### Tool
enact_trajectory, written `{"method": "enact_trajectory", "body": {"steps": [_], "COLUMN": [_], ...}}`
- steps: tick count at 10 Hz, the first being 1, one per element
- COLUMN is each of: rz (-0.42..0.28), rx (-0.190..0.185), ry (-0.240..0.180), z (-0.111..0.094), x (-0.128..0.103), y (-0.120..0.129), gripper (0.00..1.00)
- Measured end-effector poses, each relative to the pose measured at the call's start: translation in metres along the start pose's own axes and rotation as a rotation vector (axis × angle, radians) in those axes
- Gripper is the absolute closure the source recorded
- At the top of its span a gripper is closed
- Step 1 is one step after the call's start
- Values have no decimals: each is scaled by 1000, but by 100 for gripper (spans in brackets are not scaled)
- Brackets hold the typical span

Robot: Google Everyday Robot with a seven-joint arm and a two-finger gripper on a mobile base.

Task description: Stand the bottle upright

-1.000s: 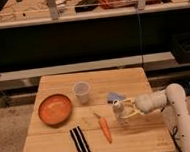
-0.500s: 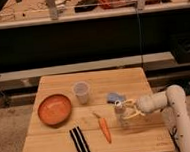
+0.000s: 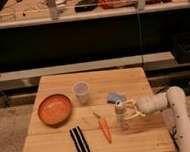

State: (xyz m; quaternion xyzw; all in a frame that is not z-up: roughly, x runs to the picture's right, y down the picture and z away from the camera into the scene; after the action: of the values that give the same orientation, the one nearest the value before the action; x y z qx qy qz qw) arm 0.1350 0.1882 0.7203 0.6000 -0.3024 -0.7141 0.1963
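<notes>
You looked down on a wooden worktop [image 3: 139, 81]. Your pincer [image 3: 128, 110] reached in from the right on a white arm [image 3: 173, 103], right at the bottle [image 3: 122, 117], which stood upright on the worktop's right half. A small light-blue item [image 3: 115, 97] lay just behind the bottle. A carrot [image 3: 105, 129] lay just to its left. A translucent cup [image 3: 81, 92] stood near the centre, an orange bowl [image 3: 55, 109] sat to its left, and a black striped object [image 3: 79, 141] lay near the front edge.

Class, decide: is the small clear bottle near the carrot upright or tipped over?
Upright. The bottle stands on its base on the table, cap on top; the gripper is at its upper part.
</notes>
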Motion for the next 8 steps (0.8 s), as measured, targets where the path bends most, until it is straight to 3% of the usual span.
{"method": "enact_trajectory", "body": {"steps": [1, 4, 7, 8], "rz": [0, 1, 1, 1], "rx": [-2, -9, -7, -10], "ry": [0, 4, 5, 5], "z": [-1, -4, -3, -4], "x": [0, -4, -5, -6], "y": [0, -2, -2, -2], "gripper": [73, 47, 42, 36]}}
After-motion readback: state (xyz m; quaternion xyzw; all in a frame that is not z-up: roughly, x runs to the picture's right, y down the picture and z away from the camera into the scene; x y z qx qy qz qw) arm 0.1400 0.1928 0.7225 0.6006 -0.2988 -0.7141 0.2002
